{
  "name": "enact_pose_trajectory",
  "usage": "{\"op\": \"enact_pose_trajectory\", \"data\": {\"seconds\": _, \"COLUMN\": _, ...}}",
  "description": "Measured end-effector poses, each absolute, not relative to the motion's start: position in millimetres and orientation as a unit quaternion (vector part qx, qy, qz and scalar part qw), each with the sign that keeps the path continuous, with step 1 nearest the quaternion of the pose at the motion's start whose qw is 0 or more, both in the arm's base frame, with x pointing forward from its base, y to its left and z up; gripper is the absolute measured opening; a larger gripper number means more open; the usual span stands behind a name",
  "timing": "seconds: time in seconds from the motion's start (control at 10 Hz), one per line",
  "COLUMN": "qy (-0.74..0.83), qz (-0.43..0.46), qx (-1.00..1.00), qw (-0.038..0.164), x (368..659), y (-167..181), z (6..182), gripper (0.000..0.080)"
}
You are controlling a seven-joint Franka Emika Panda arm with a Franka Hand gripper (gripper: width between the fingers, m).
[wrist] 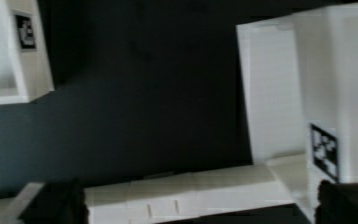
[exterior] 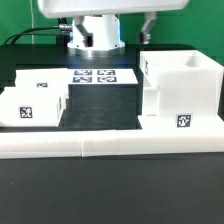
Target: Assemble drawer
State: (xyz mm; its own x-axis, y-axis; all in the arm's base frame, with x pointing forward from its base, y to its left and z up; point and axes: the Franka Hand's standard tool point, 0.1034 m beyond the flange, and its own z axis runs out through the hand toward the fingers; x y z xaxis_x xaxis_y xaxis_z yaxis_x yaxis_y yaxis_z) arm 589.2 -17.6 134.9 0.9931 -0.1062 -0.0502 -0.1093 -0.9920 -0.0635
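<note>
The tall white drawer housing (exterior: 180,88) stands at the exterior view's right, open at the top, with a square tag on its front. It also shows in the wrist view (wrist: 286,90). A smaller white tray (exterior: 35,100) with tags sits at the exterior view's left, and its corner shows in the wrist view (wrist: 5,55). My gripper (wrist: 194,207) is open and empty, high above the dark table between the two parts. Its dark fingers (wrist: 44,205) show at the picture's edge. In the exterior view the arm (exterior: 92,12) and both fingers show, at the top.
A long low white border wall (exterior: 110,146) runs along the table's front and also shows in the wrist view (wrist: 185,195). The marker board (exterior: 95,76) lies flat at the back centre, in front of the robot's base. Dark table surface lies between tray and housing.
</note>
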Motion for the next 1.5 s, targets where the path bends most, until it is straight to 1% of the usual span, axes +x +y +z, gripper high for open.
{"op": "enact_pose_trajectory", "data": {"seconds": 0.1, "qy": 0.054, "qz": 0.023, "qx": -0.998, "qw": 0.031, "x": 584, "y": -28, "z": 128.4, "gripper": 0.0649}}
{"op": "enact_pose_trajectory", "data": {"seconds": 0.2, "qy": 0.049, "qz": 0.025, "qx": -0.998, "qw": 0.031, "x": 583, "y": -28, "z": 125.4, "gripper": 0.0649}}
{"op": "enact_pose_trajectory", "data": {"seconds": 0.6, "qy": 0.049, "qz": 0.026, "qx": -0.998, "qw": 0.031, "x": 583, "y": -28, "z": 125.2, "gripper": 0.0649}}
{"op": "enact_pose_trajectory", "data": {"seconds": 0.7, "qy": 0.06, "qz": 0.024, "qx": -0.997, "qw": 0.03, "x": 577, "y": -41, "z": 120.5, "gripper": 0.0649}}
{"op": "enact_pose_trajectory", "data": {"seconds": 1.0, "qy": 0.046, "qz": 0.019, "qx": -0.998, "qw": 0.029, "x": 555, "y": -72, "z": 97.3, "gripper": 0.0649}}
{"op": "enact_pose_trajectory", "data": {"seconds": 1.3, "qy": 0.026, "qz": 0.015, "qx": -0.999, "qw": 0.018, "x": 544, "y": -91, "z": 64.9, "gripper": 0.0649}}
{"op": "enact_pose_trajectory", "data": {"seconds": 1.5, "qy": 0.025, "qz": 0.017, "qx": -0.999, "qw": 0.013, "x": 541, "y": -96, "z": 46.9, "gripper": 0.0649}}
